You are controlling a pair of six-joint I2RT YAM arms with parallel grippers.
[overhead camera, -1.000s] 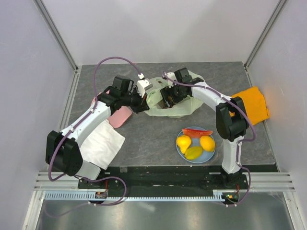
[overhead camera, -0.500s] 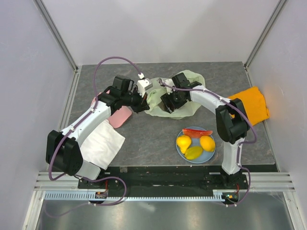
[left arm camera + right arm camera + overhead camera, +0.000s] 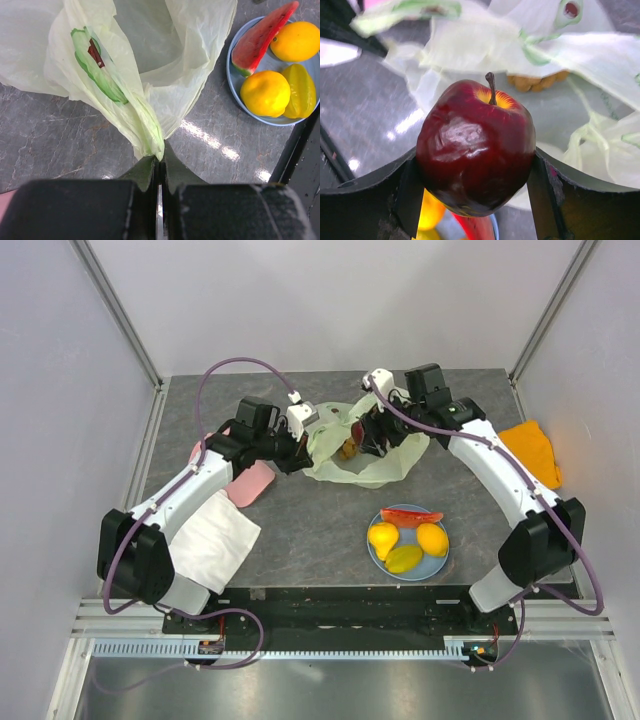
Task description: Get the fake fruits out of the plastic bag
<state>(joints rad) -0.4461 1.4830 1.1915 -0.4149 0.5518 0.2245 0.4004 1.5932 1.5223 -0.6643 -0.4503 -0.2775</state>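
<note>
Robot lab test cell: left arm (image 3: 185, 495) and right arm (image 3: 500, 475) bolted at 1 grey table (image 3: 300, 530), white panels (image 3: 330, 300), aluminium posts (image 3: 120, 315).

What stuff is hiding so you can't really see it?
Inside the plastic bag: its crinkly folds hide any more fruit in every view; only a brown fruit peeks out, blurry, in the right wrist view.
The plate: cut off by the right edge in the left wrist view.
The apple: in the top view, small and dark, hard to pick out against the right gripper.
</note>
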